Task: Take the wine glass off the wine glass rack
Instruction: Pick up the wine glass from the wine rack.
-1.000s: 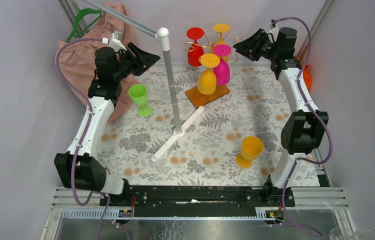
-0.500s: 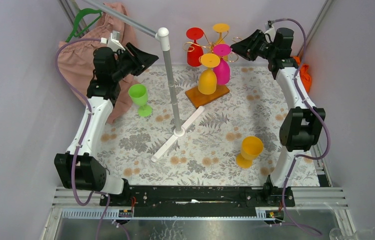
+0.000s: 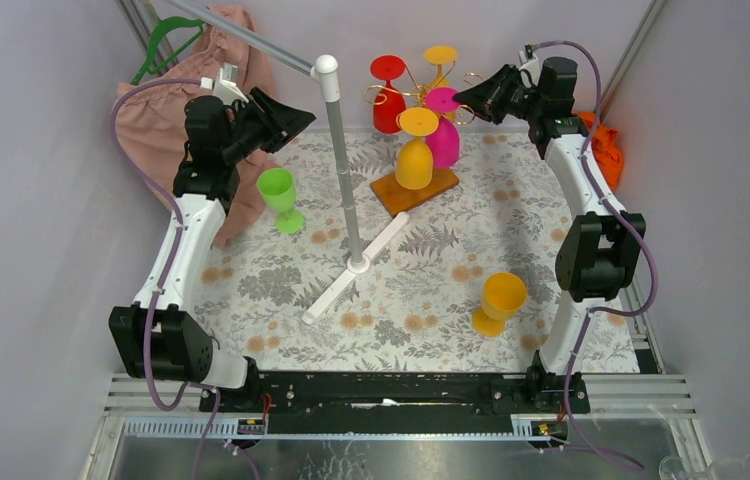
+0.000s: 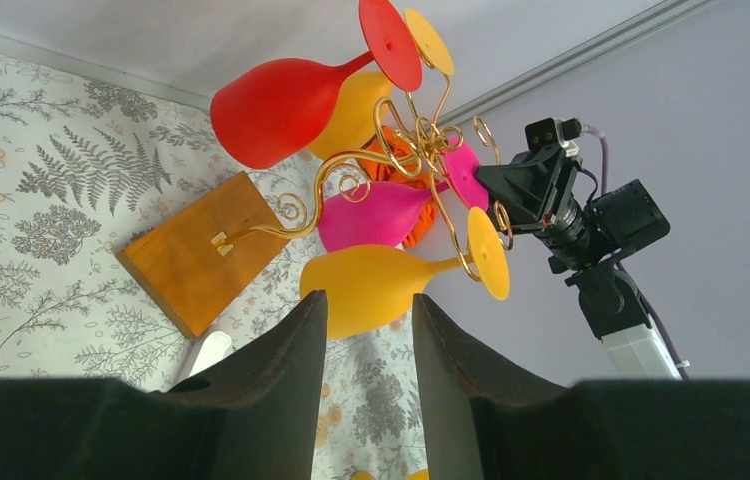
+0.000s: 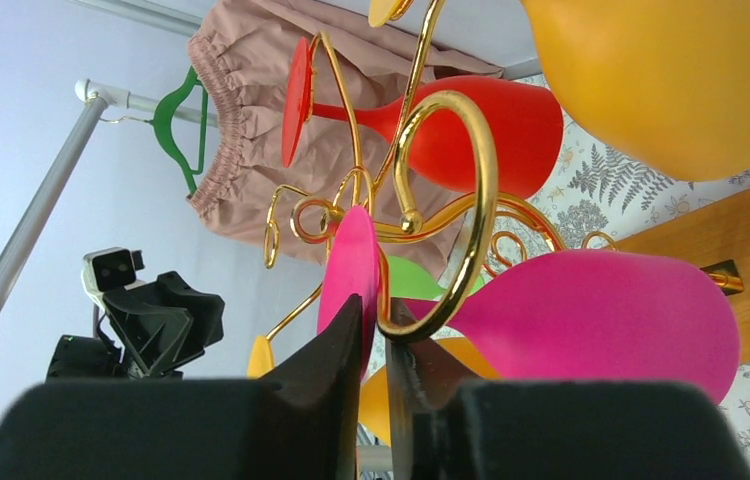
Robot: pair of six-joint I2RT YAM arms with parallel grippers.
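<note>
— Two loose goblets on the floral cloth (image 3: 421, 270): the yellow goblet (image 3: 499, 300) nearest the arm bases, the green goblet (image 3: 279, 195) further back, left. And the left gripper (image 4: 369, 310)?
— Parted, holding nothing, raised by the green goblet and pointing toward the wine glass rack (image 3: 413, 190), which stands rear centre, glasses hanging bowl-down.
— The right gripper (image 5: 376, 322)?
— Its fingers flank the pink wine glass (image 5: 601, 310) at the stem, by the foot, on the rack. Whether they pinch it, I cannot tell.
</note>
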